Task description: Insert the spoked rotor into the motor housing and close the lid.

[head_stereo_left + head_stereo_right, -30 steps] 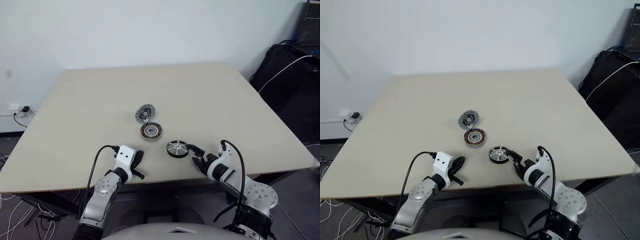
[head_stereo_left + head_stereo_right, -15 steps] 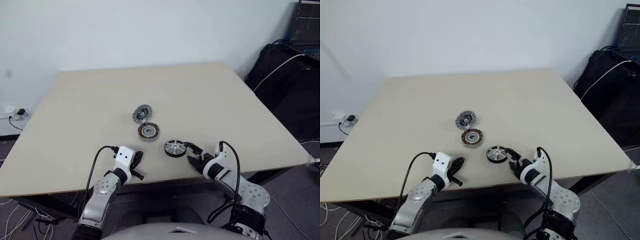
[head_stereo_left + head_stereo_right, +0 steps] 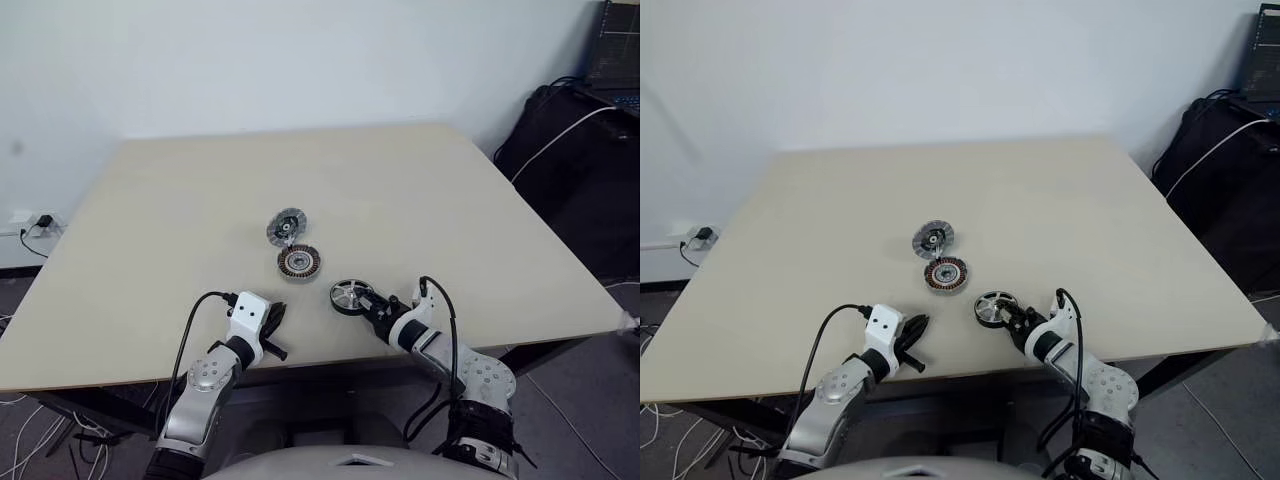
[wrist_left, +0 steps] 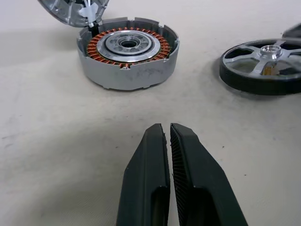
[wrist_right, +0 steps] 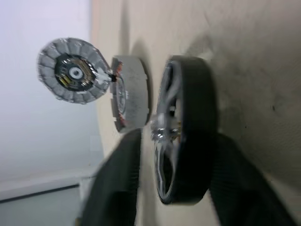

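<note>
The motor housing (image 3: 299, 262) lies flat on the beige table (image 3: 180, 200), with its copper windings facing up. It serves here as the landmark. The lid (image 3: 286, 227) stands tilted just behind the housing and touches its far rim; its ribbed face with the dark centre looks toward the robot. The spoked rotor (image 3: 351, 296) lies flat, near the housing on its right side and a little closer to the robot, with the hub pointing up. The right gripper (image 3: 374, 306) reaches the rotor from the robot's side; its two fingers (image 5: 117, 188) stand on both sides of the dark rim, but I cannot tell if they press it already. The left gripper (image 3: 276, 330) hovers near the table edge, on the robot's side of the housing, with its fingers (image 4: 150, 174) pressed together and holding nothing.
</note>
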`<action>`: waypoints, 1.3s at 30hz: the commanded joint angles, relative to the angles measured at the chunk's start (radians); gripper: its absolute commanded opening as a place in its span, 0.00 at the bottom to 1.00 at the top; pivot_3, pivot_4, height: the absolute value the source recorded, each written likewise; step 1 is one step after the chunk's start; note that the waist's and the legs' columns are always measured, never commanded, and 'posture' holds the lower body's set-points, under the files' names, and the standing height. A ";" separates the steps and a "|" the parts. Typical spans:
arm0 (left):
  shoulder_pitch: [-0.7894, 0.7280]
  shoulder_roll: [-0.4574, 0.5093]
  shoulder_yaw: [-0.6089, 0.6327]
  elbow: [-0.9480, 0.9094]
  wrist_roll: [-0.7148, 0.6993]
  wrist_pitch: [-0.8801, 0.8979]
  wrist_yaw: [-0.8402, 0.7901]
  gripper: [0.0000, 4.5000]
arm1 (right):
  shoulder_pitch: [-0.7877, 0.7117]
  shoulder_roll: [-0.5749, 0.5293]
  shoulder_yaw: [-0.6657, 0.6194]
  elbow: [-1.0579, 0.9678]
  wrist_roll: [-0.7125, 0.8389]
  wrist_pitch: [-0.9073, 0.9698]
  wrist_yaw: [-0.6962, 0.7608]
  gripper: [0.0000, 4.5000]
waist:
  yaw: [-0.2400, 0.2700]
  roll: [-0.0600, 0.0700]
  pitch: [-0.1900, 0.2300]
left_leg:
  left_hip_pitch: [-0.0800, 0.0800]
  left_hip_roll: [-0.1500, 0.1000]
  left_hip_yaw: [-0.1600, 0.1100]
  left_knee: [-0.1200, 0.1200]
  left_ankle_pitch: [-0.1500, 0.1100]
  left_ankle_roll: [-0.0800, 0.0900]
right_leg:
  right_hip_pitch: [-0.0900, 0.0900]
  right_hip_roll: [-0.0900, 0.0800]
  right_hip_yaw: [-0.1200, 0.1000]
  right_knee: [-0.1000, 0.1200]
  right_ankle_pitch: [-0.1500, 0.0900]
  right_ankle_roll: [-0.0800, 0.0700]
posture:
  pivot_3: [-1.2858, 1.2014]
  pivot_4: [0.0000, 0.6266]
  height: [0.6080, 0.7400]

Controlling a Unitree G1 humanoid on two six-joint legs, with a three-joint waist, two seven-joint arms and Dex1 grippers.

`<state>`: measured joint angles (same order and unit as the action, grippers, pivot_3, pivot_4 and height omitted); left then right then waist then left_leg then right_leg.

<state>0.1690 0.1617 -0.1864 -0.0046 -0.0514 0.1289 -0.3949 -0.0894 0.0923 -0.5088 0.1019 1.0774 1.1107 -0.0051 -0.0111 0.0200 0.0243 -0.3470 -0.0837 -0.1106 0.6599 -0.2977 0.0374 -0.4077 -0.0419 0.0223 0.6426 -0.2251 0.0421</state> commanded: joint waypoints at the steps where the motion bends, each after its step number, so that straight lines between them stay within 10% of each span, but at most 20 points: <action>1: -0.012 0.003 0.003 -0.032 -0.006 -0.007 -0.001 0.07 | 0.015 0.046 0.047 -0.026 -0.004 -0.017 -0.015 0.15 | 0.000 0.000 0.000 | 0.001 0.000 0.000 0.000 0.000 0.000 | 0.000 0.000 0.000 0.000 0.000 0.000 | 0.52 0.00 1.00; 15: -0.009 0.005 0.003 -0.034 -0.005 -0.005 0.000 0.07 | -0.007 0.052 0.090 -0.189 0.152 -0.069 -0.026 0.09 | -0.002 0.002 0.002 | -0.001 0.000 0.000 0.000 0.000 0.001 | 0.000 0.000 0.000 -0.001 0.000 0.001 | 0.52 0.00 1.00; 39: 0.043 0.017 0.030 -0.100 -0.006 0.012 0.026 0.07 | -0.363 0.110 0.291 0.340 -0.154 -0.382 0.232 0.09 | -0.002 0.002 0.002 | 0.001 -0.001 0.000 0.000 0.000 0.001 | -0.003 0.000 0.001 0.000 0.003 -0.005 | 0.52 0.00 1.00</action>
<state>0.2193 0.1711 -0.1652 -0.0492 -0.0511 0.1460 -0.3715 -0.4192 0.1559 -0.2207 0.4461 0.9253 0.7465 0.1994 -0.0134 0.0220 0.0266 -0.3463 -0.0850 -0.1105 0.6594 -0.2982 0.0380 -0.4104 -0.0415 0.0234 0.6430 -0.2220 0.0366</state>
